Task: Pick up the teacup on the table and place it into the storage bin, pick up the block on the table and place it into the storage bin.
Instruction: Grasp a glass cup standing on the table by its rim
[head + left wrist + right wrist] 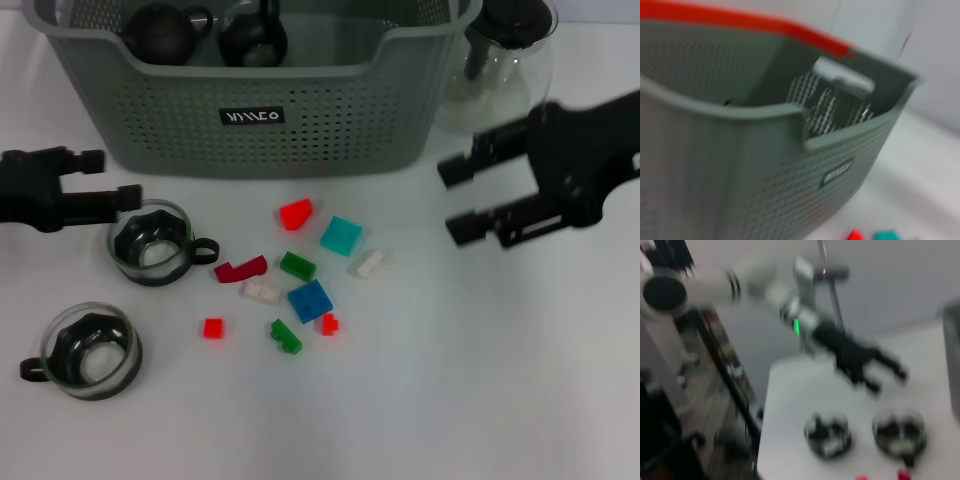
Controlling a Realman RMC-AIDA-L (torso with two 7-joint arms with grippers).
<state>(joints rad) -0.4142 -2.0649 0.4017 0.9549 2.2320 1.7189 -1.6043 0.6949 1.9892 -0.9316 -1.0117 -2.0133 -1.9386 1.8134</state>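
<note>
The grey-green storage bin (pixel 250 110) stands at the back of the table and fills the left wrist view (pixel 740 165). Two dark round items (pixel 160 32) lie inside it. A glass teacup (pixel 150 243) with a black holder stands in front of the bin at the left, and a second teacup (pixel 90 352) stands nearer. Small blocks lie in the middle, among them a red block (pixel 296 213), a teal block (pixel 341 235) and a blue block (pixel 310 300). My left gripper (pixel 118 177) is open and empty just above the first teacup. My right gripper (pixel 450 200) is open and empty, to the right of the blocks.
A clear glass teapot (pixel 510 60) with a black lid stands right of the bin, behind my right gripper. The right wrist view shows my left gripper (pixel 880 372) over both teacups (pixel 827 432), and the table's left edge (pixel 765 420).
</note>
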